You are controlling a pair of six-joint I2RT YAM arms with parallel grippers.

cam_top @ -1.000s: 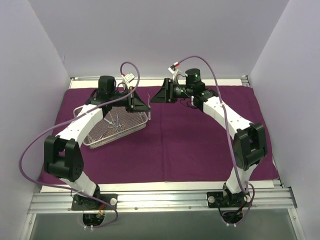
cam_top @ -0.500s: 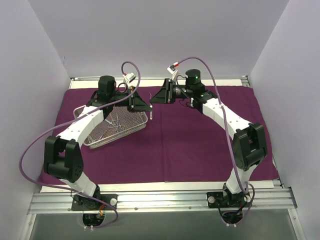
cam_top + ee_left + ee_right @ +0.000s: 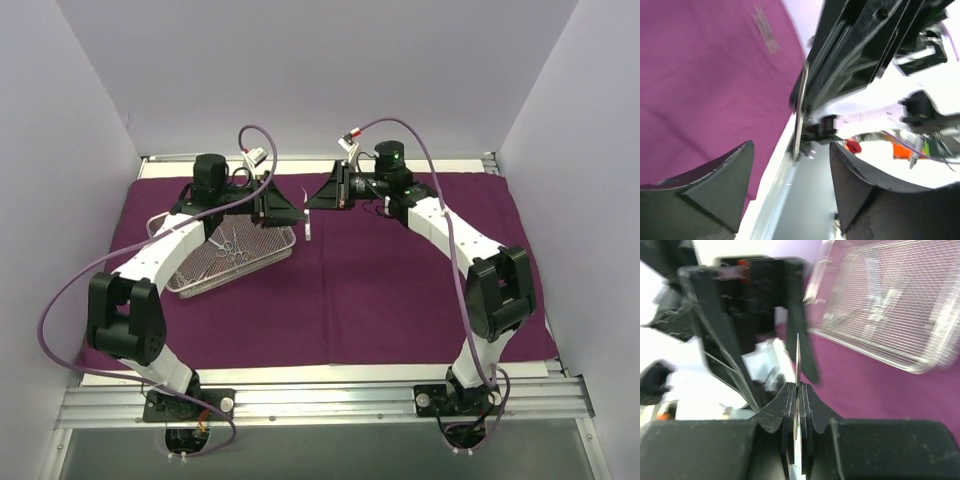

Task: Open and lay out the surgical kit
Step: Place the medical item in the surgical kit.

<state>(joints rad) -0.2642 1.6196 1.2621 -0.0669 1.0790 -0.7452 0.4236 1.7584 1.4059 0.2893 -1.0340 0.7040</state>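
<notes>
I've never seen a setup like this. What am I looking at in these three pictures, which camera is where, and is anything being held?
These are two robot arms, the left arm and the right arm, bolted at the near table edge. Each ends in a two-finger hand. The wide picture looks down from above and behind them. The other two come from a camera on each wrist. A purple cloth covers the table. On its left side stands a wire-mesh tray holding small metal instruments. The right hand is shut on a slim metal instrument, seen edge-on. The left hand, just opposite, is open and grips nothing.
</notes>
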